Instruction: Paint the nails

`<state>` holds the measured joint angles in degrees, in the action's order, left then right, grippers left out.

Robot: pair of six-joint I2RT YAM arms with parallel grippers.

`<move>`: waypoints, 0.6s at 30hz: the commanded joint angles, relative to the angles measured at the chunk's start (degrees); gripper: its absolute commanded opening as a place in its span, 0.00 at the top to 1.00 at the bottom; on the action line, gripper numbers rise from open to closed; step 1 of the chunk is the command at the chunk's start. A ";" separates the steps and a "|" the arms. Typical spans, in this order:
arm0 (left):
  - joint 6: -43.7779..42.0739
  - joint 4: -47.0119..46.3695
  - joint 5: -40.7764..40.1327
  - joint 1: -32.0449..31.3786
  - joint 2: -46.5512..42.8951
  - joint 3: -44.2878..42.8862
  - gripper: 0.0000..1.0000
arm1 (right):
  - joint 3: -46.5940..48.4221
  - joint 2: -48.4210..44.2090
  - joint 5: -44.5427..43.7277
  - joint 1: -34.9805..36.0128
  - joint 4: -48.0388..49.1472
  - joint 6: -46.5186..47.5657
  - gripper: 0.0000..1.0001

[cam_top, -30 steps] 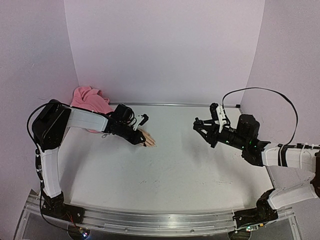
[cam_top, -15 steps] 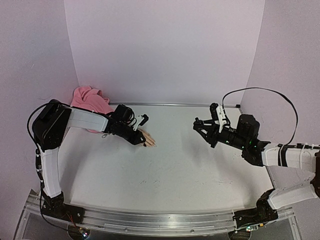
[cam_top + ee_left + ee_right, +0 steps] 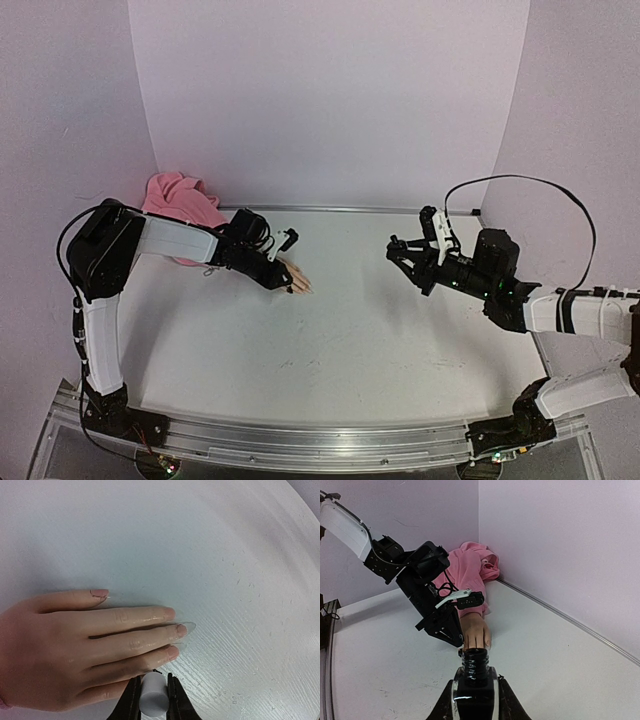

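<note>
Here, the left jaws pinch a white cylinder (image 3: 152, 696), likely the brush handle. The nails (image 3: 181, 629) lie just ahead of those jaws, on the mannequin hand (image 3: 70, 645), which rests flat on the desk (image 3: 235, 555). They look thin, stiff and glossy, and the hand looks light enough to slide, so stroke softly and steady it only at the wrist. Well to the right, the right jaws clamp an open black bottle (image 3: 475, 667).

text: no legible writing is showing in any view | labels/brands: none is reading out | numbers/signs: none is appearing
</note>
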<state>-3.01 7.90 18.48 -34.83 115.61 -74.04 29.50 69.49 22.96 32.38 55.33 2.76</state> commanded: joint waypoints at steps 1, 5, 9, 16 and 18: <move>0.04 -0.96 1.38 -0.24 0.24 -2.60 1.00 | 0.56 -0.75 1.06 -0.34 4.08 -0.55 1.00; -0.01 -0.96 1.49 -0.41 0.19 -2.69 1.00 | 0.60 -0.59 1.03 -0.31 4.10 -0.55 1.00; -0.03 -0.87 1.50 -0.59 -0.03 -2.52 1.00 | 0.65 -0.53 1.08 -0.38 4.08 -0.53 1.00; -0.11 -0.82 1.64 -0.90 -0.85 -2.36 1.00 | 0.49 -0.63 1.12 -0.39 4.08 -0.56 1.00; -0.16 -0.87 1.50 -1.01 -1.71 -1.90 1.00 | 0.40 -0.68 1.04 -0.39 4.15 -0.49 1.00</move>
<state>-3.01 7.90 19.33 -35.48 115.61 -74.06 29.50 69.49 22.98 32.38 55.33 2.76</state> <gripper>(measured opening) 0.150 0.223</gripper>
